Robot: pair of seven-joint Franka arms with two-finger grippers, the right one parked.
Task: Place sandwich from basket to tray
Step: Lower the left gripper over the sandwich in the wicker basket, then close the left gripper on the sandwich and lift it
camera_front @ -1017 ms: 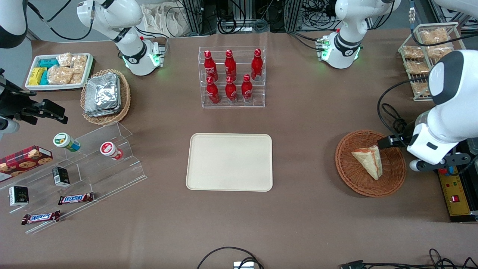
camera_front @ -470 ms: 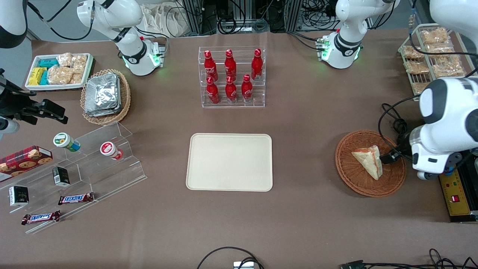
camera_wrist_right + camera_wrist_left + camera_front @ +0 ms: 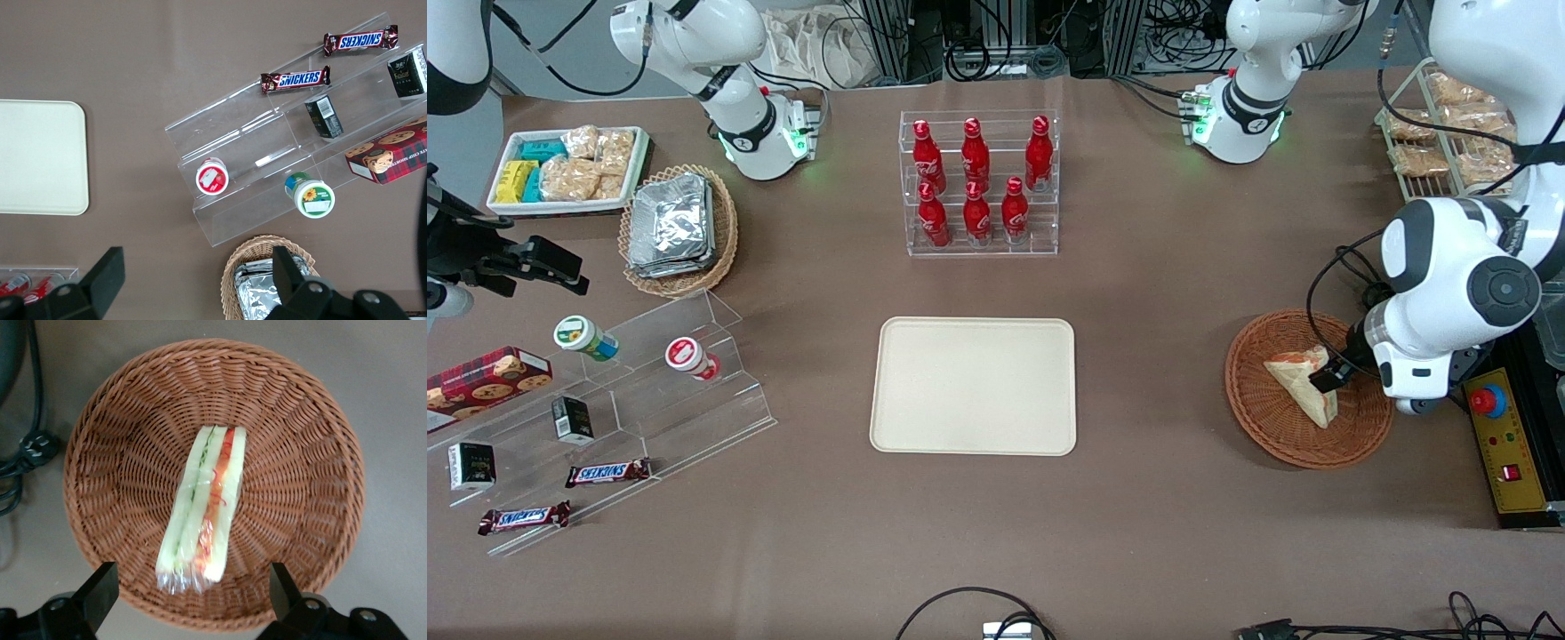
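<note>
The sandwich (image 3: 1293, 372), a wrapped tan wedge, lies in the round reddish-brown basket (image 3: 1258, 424) toward the working arm's end of the table. My left gripper (image 3: 1325, 377) hangs well above the sandwich, over its wide end. In the left wrist view the sandwich (image 3: 207, 499) shows its red and green filling edge, lying in the basket (image 3: 300, 447). The gripper (image 3: 192, 590) is open, its black fingertips (image 3: 101, 585) set wide apart either side of the sandwich's end, touching nothing. The cream tray (image 3: 974, 387) lies bare at the table's middle and also shows in the right wrist view as tray (image 3: 40, 157).
A rack of red bottles (image 3: 978, 182) stands farther from the camera than the tray. A yellow control box (image 3: 1503, 449) and cables (image 3: 1352, 267) lie beside the basket. A rack of bagged crackers (image 3: 1449, 133) stands nearby. A foil-packet basket (image 3: 679, 229) and an acrylic snack shelf (image 3: 605, 418) sit toward the parked arm's end.
The left arm has swung in from the basket's outer edge and turned its wrist. The gripper now sits over the sandwich instead of at the rim. The sandwich has not moved.
</note>
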